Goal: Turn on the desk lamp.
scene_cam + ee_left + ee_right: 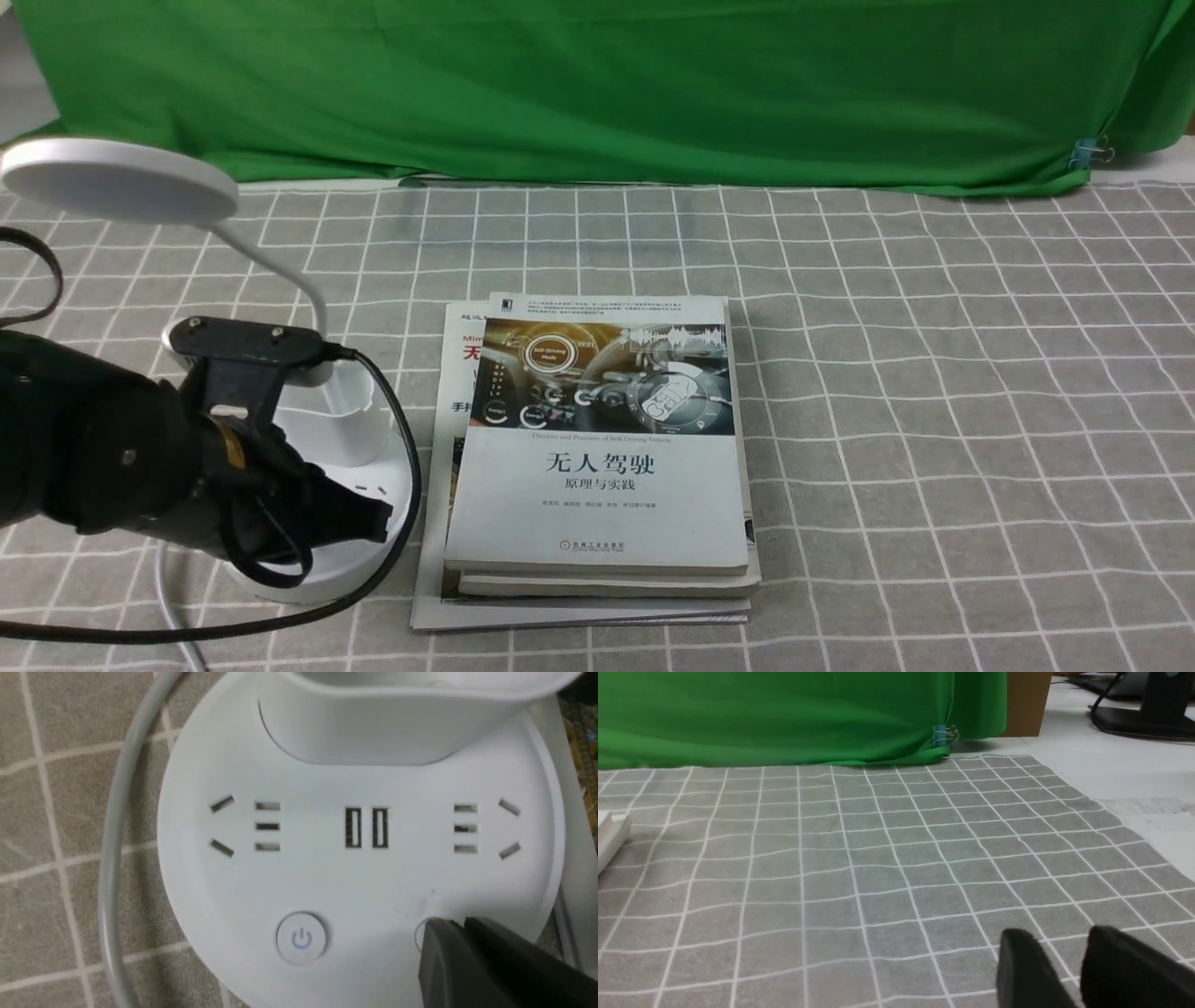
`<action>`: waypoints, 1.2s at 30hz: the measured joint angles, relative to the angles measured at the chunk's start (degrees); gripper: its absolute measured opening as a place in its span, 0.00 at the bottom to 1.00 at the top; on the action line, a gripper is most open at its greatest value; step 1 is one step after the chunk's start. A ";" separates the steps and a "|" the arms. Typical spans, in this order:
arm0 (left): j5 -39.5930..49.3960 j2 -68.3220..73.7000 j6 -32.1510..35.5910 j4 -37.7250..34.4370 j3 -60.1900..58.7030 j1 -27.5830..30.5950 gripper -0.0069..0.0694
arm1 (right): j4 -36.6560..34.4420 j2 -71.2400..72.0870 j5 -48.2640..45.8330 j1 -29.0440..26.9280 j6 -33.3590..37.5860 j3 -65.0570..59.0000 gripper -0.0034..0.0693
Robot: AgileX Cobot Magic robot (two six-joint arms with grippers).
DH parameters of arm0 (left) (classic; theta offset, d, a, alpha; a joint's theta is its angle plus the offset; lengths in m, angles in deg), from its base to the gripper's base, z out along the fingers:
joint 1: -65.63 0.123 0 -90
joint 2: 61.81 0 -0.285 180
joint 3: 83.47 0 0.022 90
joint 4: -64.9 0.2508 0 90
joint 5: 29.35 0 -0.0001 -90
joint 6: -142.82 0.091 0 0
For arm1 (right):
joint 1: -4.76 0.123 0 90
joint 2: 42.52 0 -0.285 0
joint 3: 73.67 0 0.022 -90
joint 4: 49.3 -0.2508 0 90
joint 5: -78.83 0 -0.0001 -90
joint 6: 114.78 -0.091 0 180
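The white desk lamp stands at the table's left: flat disc head [117, 177], thin bent neck [299, 271], small cup [350, 420] and round base [383, 485]. In the left wrist view the base [327, 882] shows sockets, two USB slots and a round power button [301, 939] with a blue symbol. My left gripper [378, 518] is shut, and its tips [460, 926] are moving over a second round button [419, 938], which they mostly hide. My right gripper [1062, 933] is open and empty, low over the checked cloth, out of the front view.
A stack of books [597, 448] lies just right of the lamp base. The lamp's white cord [112, 858] curves round the base's other side. A green backdrop [597, 84] closes the far edge. The grey checked cloth [934, 420] covers the table.
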 joint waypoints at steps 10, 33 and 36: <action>-2.37 2.03 0.00 0.99 0.02 0.00 0.12 | 0.00 0.00 0.00 0.00 0.00 0.00 0.38; 4.20 -21.40 1.13 -0.75 -4.89 -0.06 0.12 | 0.00 0.00 0.00 0.00 0.00 0.00 0.38; 4.20 -30.18 1.20 -4.37 -11.02 -0.06 0.12 | 0.00 0.00 0.00 0.00 0.00 0.00 0.38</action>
